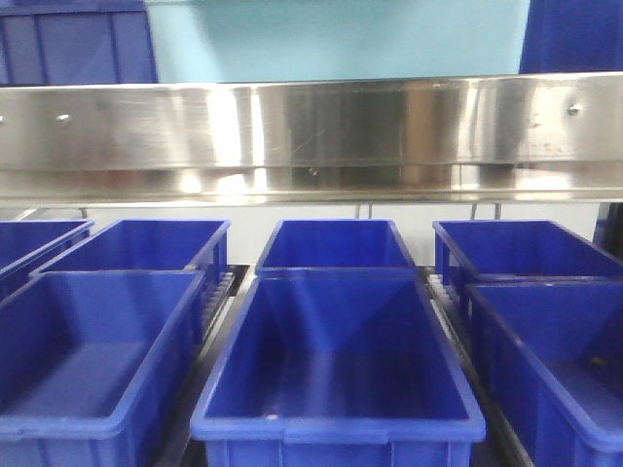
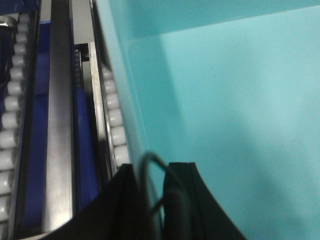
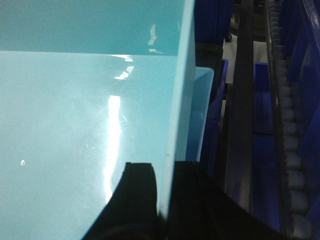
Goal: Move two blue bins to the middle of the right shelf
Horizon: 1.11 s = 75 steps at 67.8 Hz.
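A pale sky-blue bin (image 1: 331,39) sits on the shelf level above the shiny steel front rail (image 1: 311,122); only its front wall shows in the front view. My left gripper (image 2: 150,167) has one finger on each side of the bin's left wall (image 2: 117,75), shut on it. My right gripper (image 3: 165,167) is shut on the bin's right wall (image 3: 181,90). The bin's inside fills much of both wrist views (image 2: 230,115) (image 3: 75,125). A second pale blue edge (image 3: 202,100) shows just outside the right wall. Neither gripper shows in the front view.
Several dark blue bins (image 1: 331,379) stand in rows on the level below the rail. More dark blue bins (image 1: 78,44) flank the pale one on the upper level. White roller tracks (image 2: 112,117) (image 3: 290,125) and steel rails (image 2: 57,125) run beside the bin.
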Tool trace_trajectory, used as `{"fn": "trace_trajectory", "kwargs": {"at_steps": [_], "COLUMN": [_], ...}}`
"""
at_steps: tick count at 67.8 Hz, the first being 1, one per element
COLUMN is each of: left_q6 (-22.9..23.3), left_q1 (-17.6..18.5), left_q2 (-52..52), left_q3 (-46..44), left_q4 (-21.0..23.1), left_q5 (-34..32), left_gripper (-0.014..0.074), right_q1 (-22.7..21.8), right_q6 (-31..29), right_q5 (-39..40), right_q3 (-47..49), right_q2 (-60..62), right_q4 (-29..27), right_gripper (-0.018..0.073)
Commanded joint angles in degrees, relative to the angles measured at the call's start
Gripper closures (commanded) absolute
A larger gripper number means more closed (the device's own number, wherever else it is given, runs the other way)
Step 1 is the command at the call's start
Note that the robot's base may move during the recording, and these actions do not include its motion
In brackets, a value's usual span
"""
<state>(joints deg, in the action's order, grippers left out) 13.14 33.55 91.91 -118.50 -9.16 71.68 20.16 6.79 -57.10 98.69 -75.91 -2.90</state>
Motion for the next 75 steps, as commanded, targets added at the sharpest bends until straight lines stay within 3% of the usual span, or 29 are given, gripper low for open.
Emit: {"fn": "trace_trajectory", "kwargs": {"at_steps": [1, 75], "left_q6": [-0.91, -0.91], "left_q1": [0.97, 0.97], "left_q2": [-0.62, -0.67], "left_q3": [-0.62, -0.62], "left_q4": [3.41, 3.14], "left_q5": [-2.62, -2.62], "left_gripper": [0.0707, 0.0707], "right_q1": [0.32, 0.32], "right_q6": [-0.61, -0.61], "right_q5": [4.01, 4.01], "right_q3": [0.74, 0.74], "right_q2": [0.49, 0.49], "right_q4": [-2.04, -2.04], "right_gripper": [0.0713, 0.0713]}}
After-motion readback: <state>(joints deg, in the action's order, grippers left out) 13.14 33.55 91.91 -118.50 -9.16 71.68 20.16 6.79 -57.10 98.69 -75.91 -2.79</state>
